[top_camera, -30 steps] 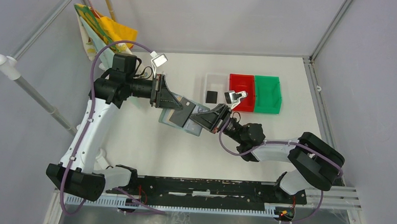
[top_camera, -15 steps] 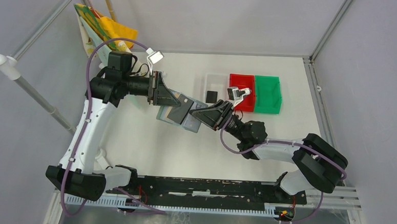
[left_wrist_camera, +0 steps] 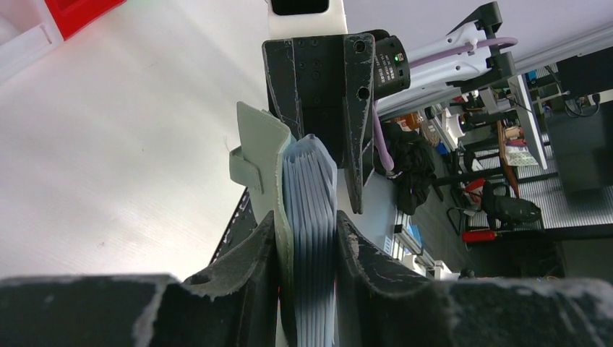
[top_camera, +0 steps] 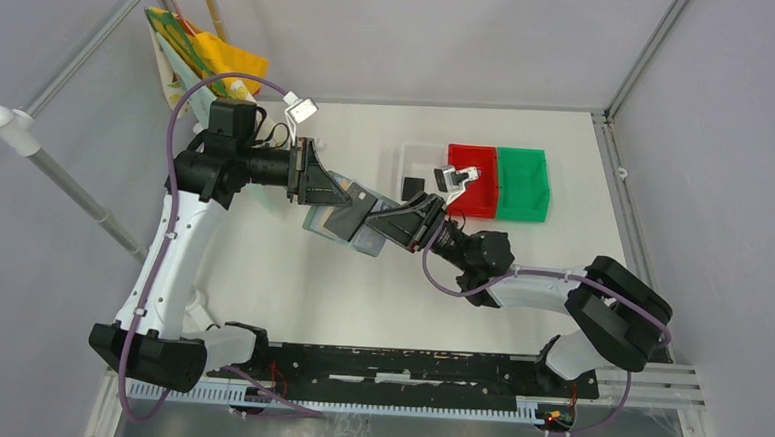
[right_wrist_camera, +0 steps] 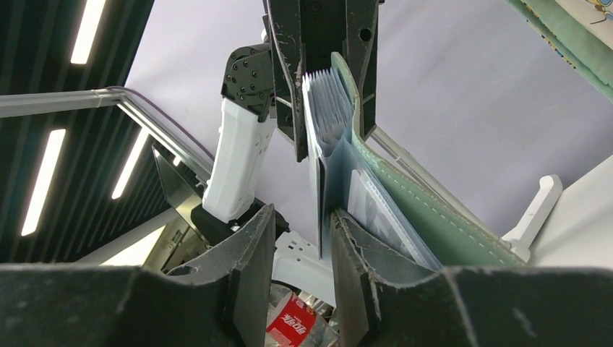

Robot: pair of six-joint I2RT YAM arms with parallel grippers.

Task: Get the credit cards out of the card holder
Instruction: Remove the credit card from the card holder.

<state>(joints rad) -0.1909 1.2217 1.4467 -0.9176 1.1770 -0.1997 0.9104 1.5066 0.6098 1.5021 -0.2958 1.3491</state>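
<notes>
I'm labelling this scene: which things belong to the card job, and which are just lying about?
Job: card holder, black card, white bin, left pincer, right pincer.
Lying about: red bin, green bin, yellow patterned cloth.

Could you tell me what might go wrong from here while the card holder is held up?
1. The right gripper stands open at the fanned sleeves of the card holder; it may pinch a sleeve instead of a card.
2. Only the left gripper clamps the holder above the table, so a tug could slip it free.
3. The two grippers sit very close and could collide.
</notes>
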